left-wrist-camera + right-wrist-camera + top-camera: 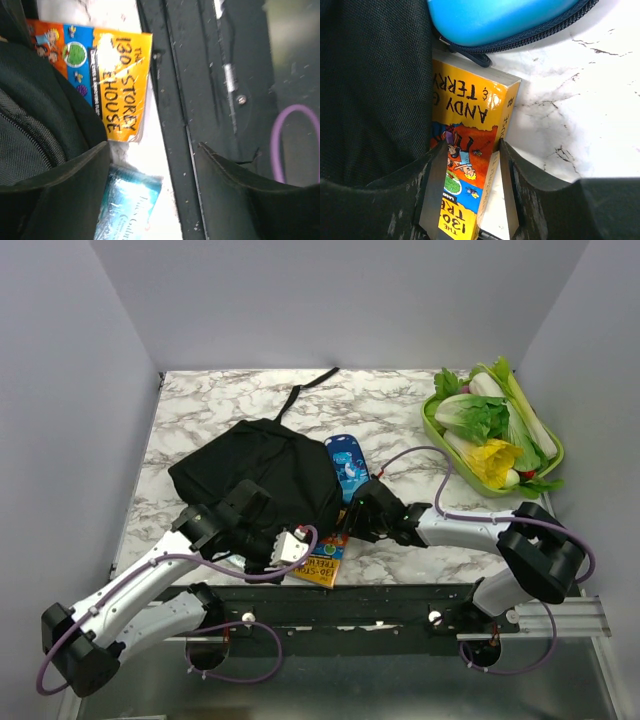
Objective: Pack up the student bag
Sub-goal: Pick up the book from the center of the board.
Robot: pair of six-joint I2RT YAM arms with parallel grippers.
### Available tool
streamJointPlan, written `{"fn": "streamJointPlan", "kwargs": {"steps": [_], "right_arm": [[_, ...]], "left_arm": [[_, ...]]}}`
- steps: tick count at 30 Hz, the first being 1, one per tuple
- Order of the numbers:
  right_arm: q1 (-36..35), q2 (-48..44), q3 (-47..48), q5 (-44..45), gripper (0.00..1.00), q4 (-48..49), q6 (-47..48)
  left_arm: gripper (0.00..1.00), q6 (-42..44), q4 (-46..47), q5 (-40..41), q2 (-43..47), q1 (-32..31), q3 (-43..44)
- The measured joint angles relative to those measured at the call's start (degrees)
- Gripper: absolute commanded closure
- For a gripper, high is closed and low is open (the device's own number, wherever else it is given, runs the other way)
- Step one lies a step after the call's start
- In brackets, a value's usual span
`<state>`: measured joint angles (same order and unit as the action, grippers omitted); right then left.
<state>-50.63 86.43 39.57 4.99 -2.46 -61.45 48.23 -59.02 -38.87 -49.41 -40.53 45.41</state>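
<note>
The black student bag (255, 480) lies at the left middle of the marble table and shows at the left of both wrist views (35, 115) (375, 85). A yellow "130-Storey Treehouse" book (322, 562) lies by the bag's near right corner. My right gripper (362, 518) has its jaws closed on this book's far end (465, 150). My left gripper (292, 545) is open and empty (152, 147), over a teal book (125, 205) beside the yellow book (117, 85). A blue pencil case (345, 465) lies by the bag.
A green tray (555, 455) of vegetables stands at the back right. The bag's long strap (305, 388) trails toward the back wall. A black rail (400, 600) runs along the table's near edge. Grey walls close in on both sides.
</note>
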Motion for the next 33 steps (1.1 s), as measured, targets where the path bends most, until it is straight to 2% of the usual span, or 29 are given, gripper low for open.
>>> {"fn": "streamJointPlan", "kwargs": {"steps": [3,8,13,19,26,33], "right_arm": [[-0.04,-0.28,0.02,0.00,0.47,-0.04,-0.04],[-0.04,-0.33,-0.59,0.13,0.47,0.46,-0.76],[-0.04,-0.33,-2.97,0.13,0.47,3.34,-1.99],[-0.07,-0.28,-3.13,0.33,0.46,4.50,-1.92],[-0.04,0.17,-3.39,-0.22,0.46,5.97,-1.68],[0.50,0.11,-7.65,-1.70,0.45,15.52,-1.46]], "left_arm": [[0.38,1.55,2.01,4.09,-3.52,-0.48,-1.14],[0.42,5.81,4.22,9.57,-5.18,-0.96,-4.85],[0.52,7.91,6.99,12.33,-6.40,-1.92,-8.13],[0.54,7.02,14.38,17.62,-8.87,-4.42,-11.89],[0.50,4.48,23.61,23.04,-11.93,-6.64,-14.19],[0.51,3.91,27.10,26.53,-15.08,-9.60,-14.97]]}}
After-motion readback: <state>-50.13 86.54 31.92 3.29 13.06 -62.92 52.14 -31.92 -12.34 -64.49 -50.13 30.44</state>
